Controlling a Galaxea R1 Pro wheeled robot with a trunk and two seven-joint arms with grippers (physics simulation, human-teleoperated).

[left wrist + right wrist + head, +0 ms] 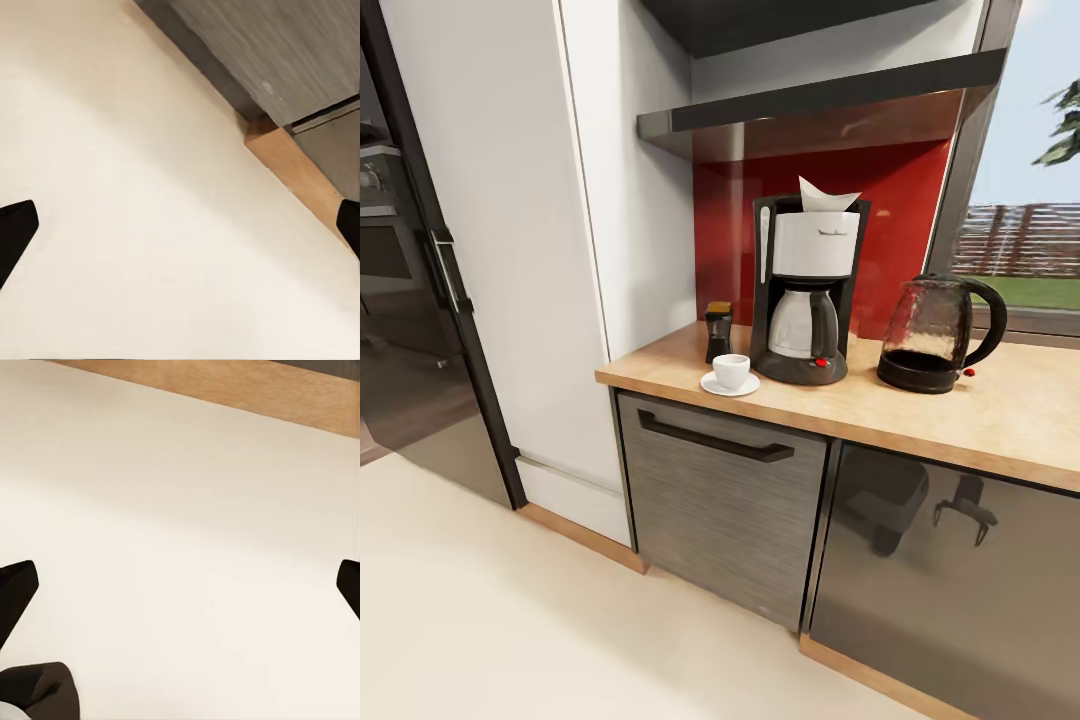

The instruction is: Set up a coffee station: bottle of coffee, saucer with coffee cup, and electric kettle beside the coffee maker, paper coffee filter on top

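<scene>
Cream floor (480, 600) lies nearest, and over it both wrist views show the left hand (180, 225) and the right hand (180, 585) spread wide with nothing between their dark fingertips. Beyond the grey cabinet fronts (720, 500), the kitchen countertop carries the coffee maker (805, 290) with the paper coffee filter (825, 195) on top. The coffee cup (731, 369) sits on the saucer (729, 385) just beside the machine's base, the bottle of coffee (718, 331) stands behind the cup, the electric kettle (938, 335) stands on the machine's other side, and the kitchen shelf (820, 105) hangs above.
</scene>
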